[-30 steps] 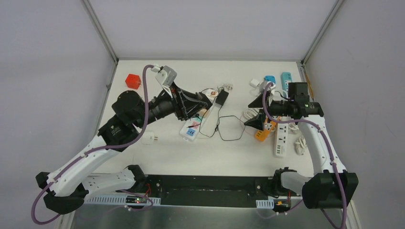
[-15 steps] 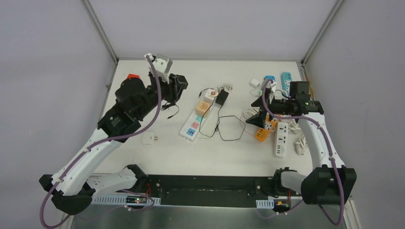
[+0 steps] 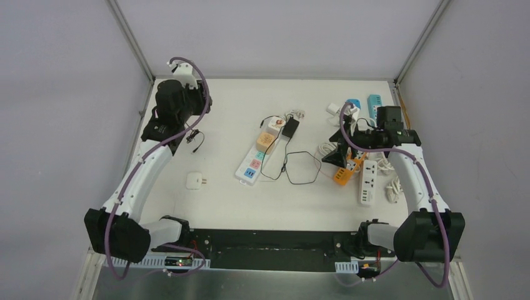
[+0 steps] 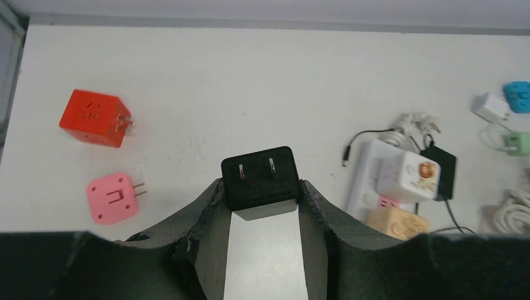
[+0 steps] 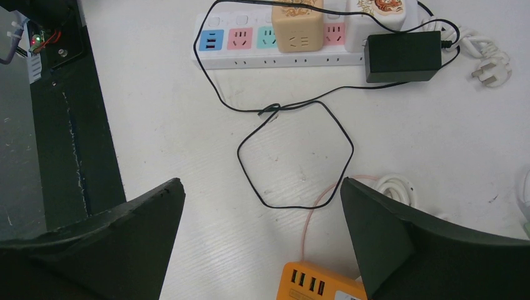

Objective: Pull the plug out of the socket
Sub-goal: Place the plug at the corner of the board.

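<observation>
Left gripper [image 4: 260, 195] is clamped on the black plug [image 4: 260, 179], one finger [image 4: 209, 206] on each side, prongs facing the wrist camera. The plug is out of the strip [image 4: 362, 181] and well apart from it, held left of the strip in the top view, toward the far-left corner. A thin black lead [image 3: 195, 139] hangs under the left arm, also well left of the strip.

Right gripper [image 5: 260, 184] is spread wide with nothing between the fingers [image 5: 150, 225]. In the top view it sits right of the strip, near it and not touching.

On the strip: a tan cube [image 5: 298, 22] and a white cube [image 5: 378, 6] with an orange print next to it. A black adapter [image 5: 400, 56] lies beside the strip, at its right side by the white cube. The blue, pink and teal sockets at the strip's near end are free.

A black wire loop [image 5: 294, 156] lies on the table just right of the strip, between it and the right gripper. An orange hub [image 5: 319, 284] lies further right of the strip, past the loop.

A red cube [image 4: 94, 117] and a pink plug [image 4: 111, 199] lie well left of the strip, beyond the held plug. A white plug [image 3: 197, 181] lies left of the strip's near end, apart from it.
</observation>
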{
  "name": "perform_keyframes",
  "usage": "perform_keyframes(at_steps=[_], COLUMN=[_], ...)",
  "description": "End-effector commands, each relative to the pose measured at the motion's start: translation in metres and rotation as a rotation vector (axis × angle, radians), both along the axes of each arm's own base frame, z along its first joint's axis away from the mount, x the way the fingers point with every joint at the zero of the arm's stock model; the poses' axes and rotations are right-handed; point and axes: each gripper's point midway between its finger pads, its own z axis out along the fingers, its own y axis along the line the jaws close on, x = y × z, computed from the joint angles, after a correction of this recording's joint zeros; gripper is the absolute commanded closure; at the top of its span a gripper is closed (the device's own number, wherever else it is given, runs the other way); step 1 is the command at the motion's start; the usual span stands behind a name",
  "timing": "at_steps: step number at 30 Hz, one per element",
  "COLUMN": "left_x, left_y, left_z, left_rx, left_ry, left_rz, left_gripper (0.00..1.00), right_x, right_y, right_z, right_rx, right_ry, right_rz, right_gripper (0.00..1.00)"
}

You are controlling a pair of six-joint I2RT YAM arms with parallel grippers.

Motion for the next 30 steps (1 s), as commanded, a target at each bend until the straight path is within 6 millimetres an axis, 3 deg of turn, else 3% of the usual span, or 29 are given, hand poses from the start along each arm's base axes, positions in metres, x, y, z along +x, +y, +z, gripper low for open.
perform_keyframes(at_steps=[1, 8, 15, 30], left_x=[0.032, 0.082, 0.099, 0.12], left_y=[0.034, 0.105, 0.151, 0.187], left_z=[-0.005, -0.077, -0.132, -0.207], left_rx=[-0.087, -0.147, -0.135, -0.281], left_ry=[-0.049, 0.073, 0.182, 0.422], left_rz=[0.075, 0.256, 0.443, 0.584], left_gripper=[1.0, 1.0, 1.0, 0.99], right_x=[0.006, 0.006, 0.005, 0.007], right_y=[-0.001, -0.001, -0.001, -0.002], right_z=[0.009, 0.006, 0.004, -0.002], right_rx=[-0.006, -0.004, -0.001, -0.01], right_ry=[-0.048, -0.037, -0.032, -0.016], right_rz=[0.016, 0.022, 0.027, 0.024], right_gripper=[0.0, 0.0, 0.0, 0.0])
